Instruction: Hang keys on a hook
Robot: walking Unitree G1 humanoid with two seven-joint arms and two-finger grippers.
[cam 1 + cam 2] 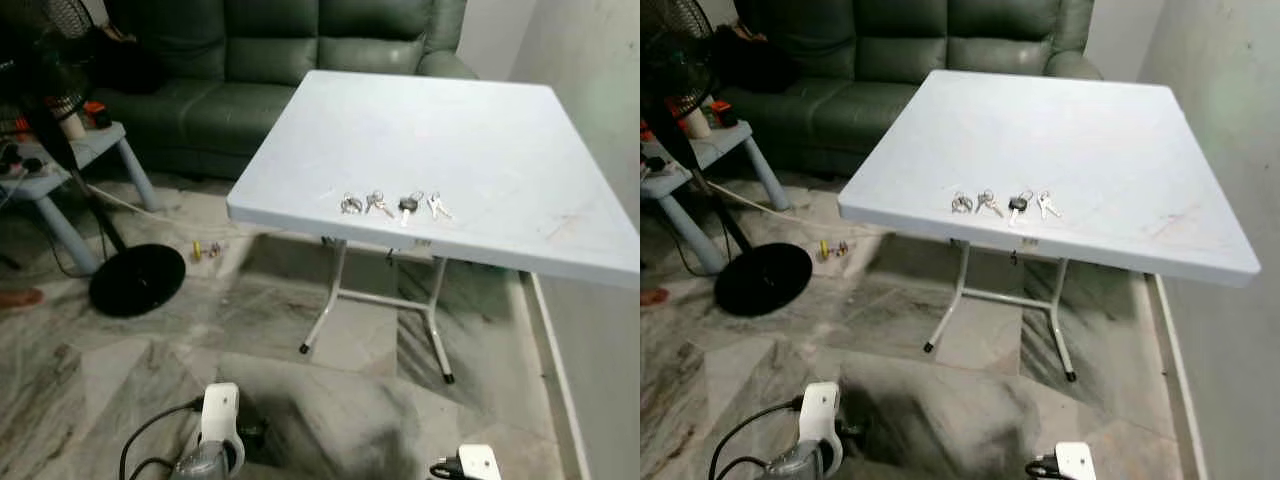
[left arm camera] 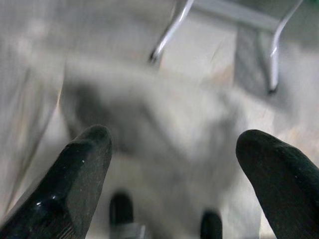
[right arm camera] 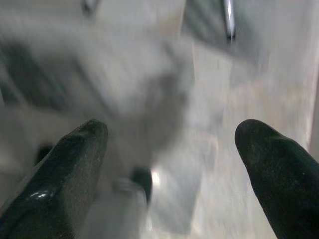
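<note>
Ahead, the keys (image 1: 395, 205) lie in a row near the front edge of the white table (image 1: 480, 130). Both grippers, left (image 2: 172, 169) and right (image 3: 169, 164), hang spread open, empty, above the floor (image 1: 90, 380).

Keys (image 1: 395, 204) lie in a row near the white table's (image 1: 500, 130) front edge.
</note>
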